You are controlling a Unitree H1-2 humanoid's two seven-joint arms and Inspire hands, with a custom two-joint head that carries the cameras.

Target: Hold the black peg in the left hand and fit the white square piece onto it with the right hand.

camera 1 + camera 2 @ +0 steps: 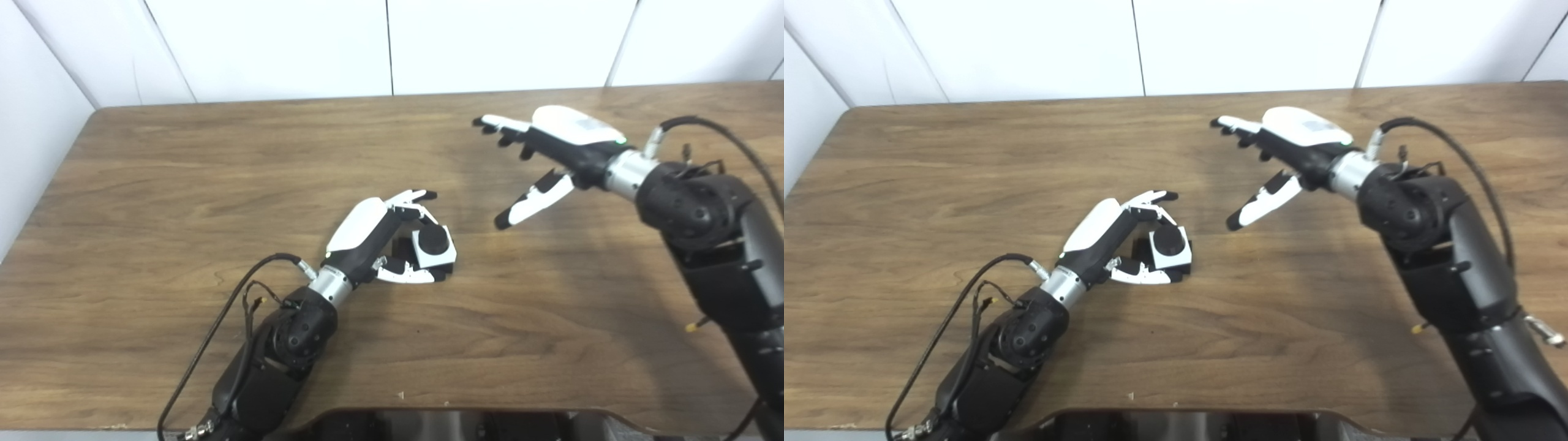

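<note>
— Where's the peg (436,240)?
— Mid-frame, low on the counter (184,202), seated in the white piece (442,253); the left hand (380,239) has its fingers gripping it.
— The right hand (551,153)?
— Upper right, raised, fingers spread, holding nothing.

Wooden table (184,184), white panelled wall (490,43)

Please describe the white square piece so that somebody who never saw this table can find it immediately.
On the wooden table, follow the left arm up to the left hand near the middle. The white square piece sits between its fingers, with the black peg showing round in its centre, the only white square thing there.
</note>
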